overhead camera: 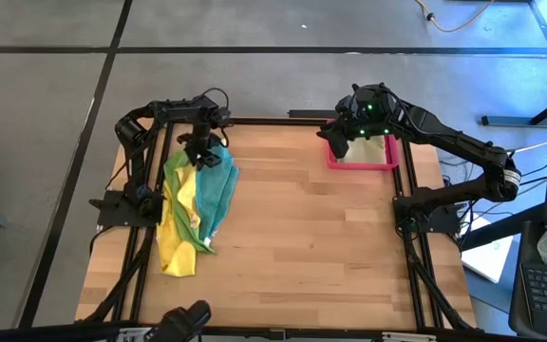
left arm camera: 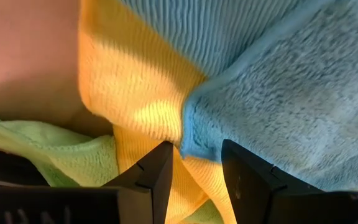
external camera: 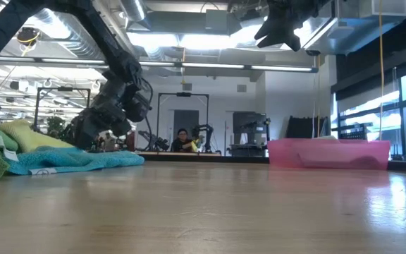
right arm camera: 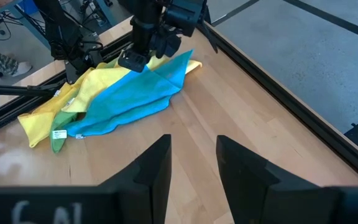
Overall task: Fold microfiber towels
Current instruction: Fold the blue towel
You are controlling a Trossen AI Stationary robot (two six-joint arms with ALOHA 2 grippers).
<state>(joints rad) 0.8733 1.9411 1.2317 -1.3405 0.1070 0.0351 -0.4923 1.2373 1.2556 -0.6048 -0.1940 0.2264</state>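
The towels [overhead camera: 196,204] lie heaped together at the left side of the counter [overhead camera: 302,228], a long rumpled pile running from the far left corner toward the near edge; the teal one [overhead camera: 218,185] sits on top at the far end, yellow [overhead camera: 179,252] trails out at the near end, and bright green [overhead camera: 177,166] shows along the left edge. They look thin, soft and light, with a fuzzy nap that ought to give good purchase; they will likely sag and drape the moment they are lifted, and being tangled, one may drag its neighbours along; a corner or a free hem seems the best place to pinch, the teal corner above the yellow being the most exposed.

The left claw [left arm camera: 194,171] hangs low over the far end of the pile, its fingers parted with a gap between them and nothing gripped; the right claw [right arm camera: 192,163] waits high above the pink tray [overhead camera: 361,157] at the far right, fingers likewise apart and empty.

Counted by colour: one teal, one bright green, and yellow that may be one cloth or two, which I cannot tell from the folds; one tray; two arms.
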